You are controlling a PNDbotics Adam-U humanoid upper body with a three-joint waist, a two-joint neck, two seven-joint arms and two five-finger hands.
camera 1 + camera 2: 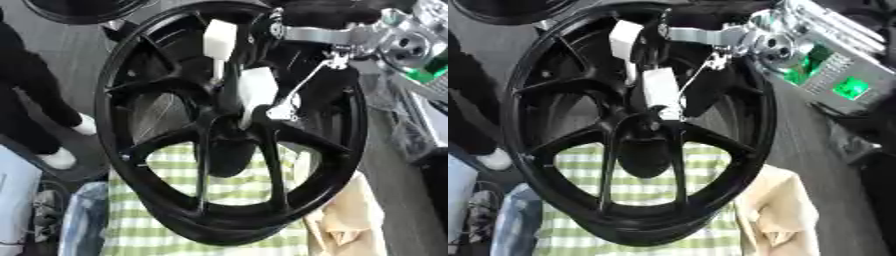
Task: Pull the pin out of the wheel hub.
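Observation:
A black spoked wheel hub [229, 125] lies flat, face up, close to me and fills both views. My right hand [308, 35] comes in from the upper right on a silver wrist and reaches over the hub's centre [647, 125]. Two white blocks show there. The upper one [220, 40] has a thin white stem pointing down, and the lower one [258, 92] ends at the hub's centre. A thin silver rod [306, 85] slants from the wrist down to the centre. The black hand merges with the black spokes, so the pin and the grip are hard to make out. My left hand is out of view.
A green-and-white checked cloth [236, 185] lies below the wheel, with a beige cloth [785, 210] at lower right. A person's dark legs and white shoes [61, 157] stand at the left. Another black wheel [83, 10] sits at top left.

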